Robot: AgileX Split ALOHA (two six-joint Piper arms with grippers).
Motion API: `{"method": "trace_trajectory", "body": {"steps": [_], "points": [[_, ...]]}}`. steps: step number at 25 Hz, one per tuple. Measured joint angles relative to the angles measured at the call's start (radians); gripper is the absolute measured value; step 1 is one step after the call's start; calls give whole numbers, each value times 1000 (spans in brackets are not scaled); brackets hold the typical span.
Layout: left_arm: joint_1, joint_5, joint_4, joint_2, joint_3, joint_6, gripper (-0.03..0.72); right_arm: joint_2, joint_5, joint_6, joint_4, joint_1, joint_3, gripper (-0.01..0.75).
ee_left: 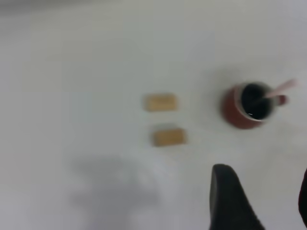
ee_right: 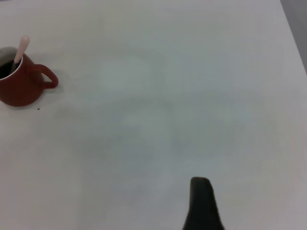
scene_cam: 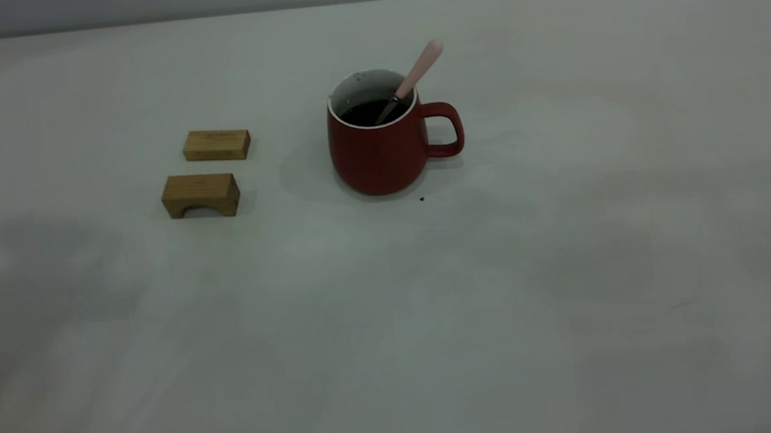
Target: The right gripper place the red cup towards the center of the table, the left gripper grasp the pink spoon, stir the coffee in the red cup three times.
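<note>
The red cup (scene_cam: 387,149) stands upright near the middle of the table (scene_cam: 394,326), its handle pointing right. Dark coffee (scene_cam: 369,112) fills it partway. The pink spoon (scene_cam: 419,68) leans inside the cup, bowl in the coffee and pink handle sticking up over the rim on the handle side. Neither arm shows in the exterior view. My left gripper (ee_left: 263,181) hovers open and empty, well away from the cup (ee_left: 239,114) and spoon (ee_left: 281,89). My right gripper (ee_right: 201,203) hangs far from the cup (ee_right: 20,90) and spoon (ee_right: 21,48), holding nothing.
Two small wooden blocks lie left of the cup: a flat one (scene_cam: 216,145) farther back and an arch-shaped one (scene_cam: 200,194) in front of it. A tiny dark speck (scene_cam: 421,199) sits on the table just in front of the cup.
</note>
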Motion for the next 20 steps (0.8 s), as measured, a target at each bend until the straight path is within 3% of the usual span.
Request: {"method": "trace_trajectory", "body": {"steps": [8, 16, 20], "points": [[0, -6, 200, -398, 321, 41, 427, 0, 0, 0, 0, 0, 0, 592], [0, -153, 220, -774, 770, 0, 427, 0, 0, 0, 0, 0, 0, 592], [12, -171, 222, -931, 959, -86, 427, 0, 0, 0, 0, 0, 0, 592]]}}
